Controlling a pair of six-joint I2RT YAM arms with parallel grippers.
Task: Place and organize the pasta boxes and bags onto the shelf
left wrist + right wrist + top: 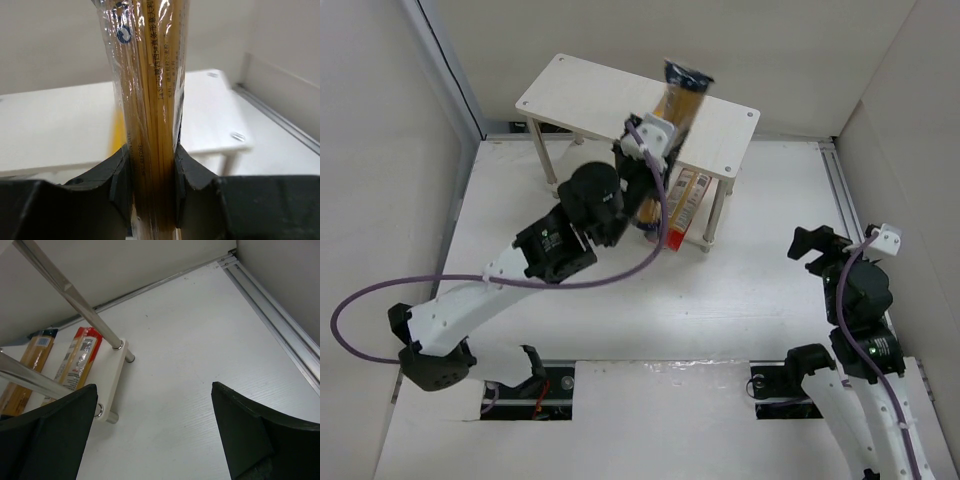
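Spaghetti bag [150,100] stands gripped in left hand [150,175] by the shelf [580,95]; right hand [154,390] spread wide.

Shelf [570,95] top's left half bare; spaghetti bag [680,100] blocks its right front.

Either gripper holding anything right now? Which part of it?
Left gripper clamps a clear spaghetti bag across its narrow body, partway along its length. Right gripper is open and empty.
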